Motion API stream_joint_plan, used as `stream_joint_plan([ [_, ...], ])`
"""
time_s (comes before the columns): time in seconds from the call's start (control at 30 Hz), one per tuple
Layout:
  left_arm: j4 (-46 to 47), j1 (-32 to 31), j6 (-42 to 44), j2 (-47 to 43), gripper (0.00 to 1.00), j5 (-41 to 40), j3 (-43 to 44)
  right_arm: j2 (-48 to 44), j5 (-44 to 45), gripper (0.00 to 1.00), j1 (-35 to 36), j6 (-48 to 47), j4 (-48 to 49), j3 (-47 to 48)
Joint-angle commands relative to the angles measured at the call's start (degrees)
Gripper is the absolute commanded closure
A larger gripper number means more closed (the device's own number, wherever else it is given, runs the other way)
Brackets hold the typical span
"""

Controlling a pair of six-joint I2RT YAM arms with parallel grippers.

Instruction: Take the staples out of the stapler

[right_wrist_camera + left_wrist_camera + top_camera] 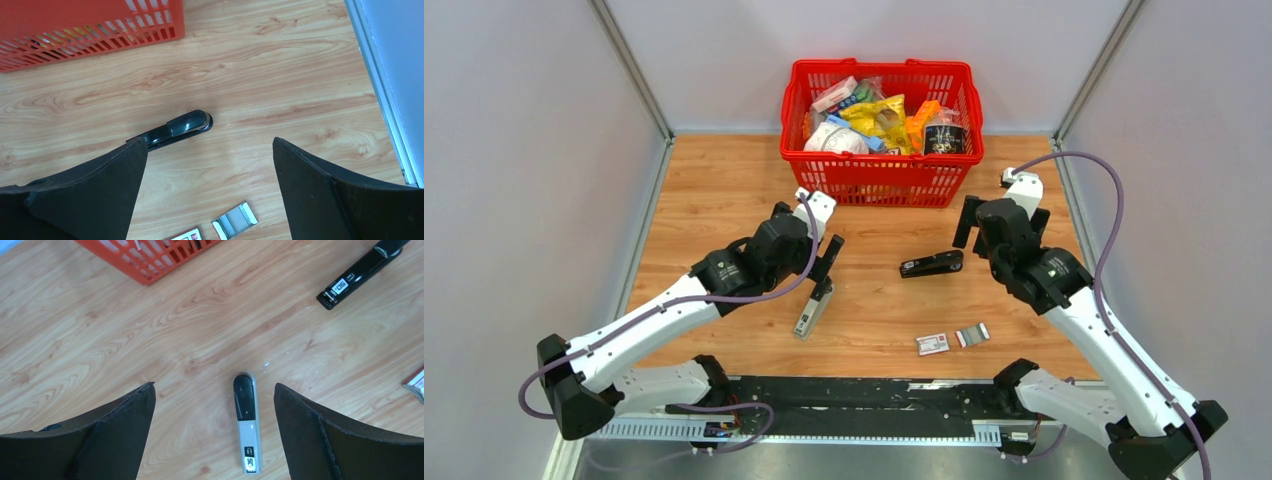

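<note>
Staples (pixel 972 335) just right of box (pixel 932 344)

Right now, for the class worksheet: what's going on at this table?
Both arms hover with open, empty grippers. The left gripper hangs over the grey stapler, the right gripper over the black stapler. Neither stapler is touched. A silvery strip of staples lies on the table beside a small white-and-red box.

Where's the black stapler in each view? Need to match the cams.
Top external: black stapler lies right of centre on the table, below the basket.
Left wrist: top right corner.
Right wrist: just left of centre.
Shared landmark: red basket, at the top of every view.
</note>
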Motion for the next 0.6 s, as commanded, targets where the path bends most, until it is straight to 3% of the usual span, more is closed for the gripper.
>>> stream_joint_plan([
  [0.0, 0.62, -0.13, -0.32, 0.47, 0.05, 3.8, 1.75, 0.76, 3.69, 0.0, 0.16, 1.01, -1.54, 2.95],
  [0.3, 1.41, -0.13, -0.76, -1.02, 0.06, 3.18, 1.13, 3.57, 2.82, 0.0, 0.16, 0.66, -1.27, 2.42],
  [0.57, 3.34, -0.48, 0.74, 4.94, 0.11, 10.83, 2.71, 3.31, 2.38, 0.0, 0.16, -1.54, -1.01, 2.08],
])
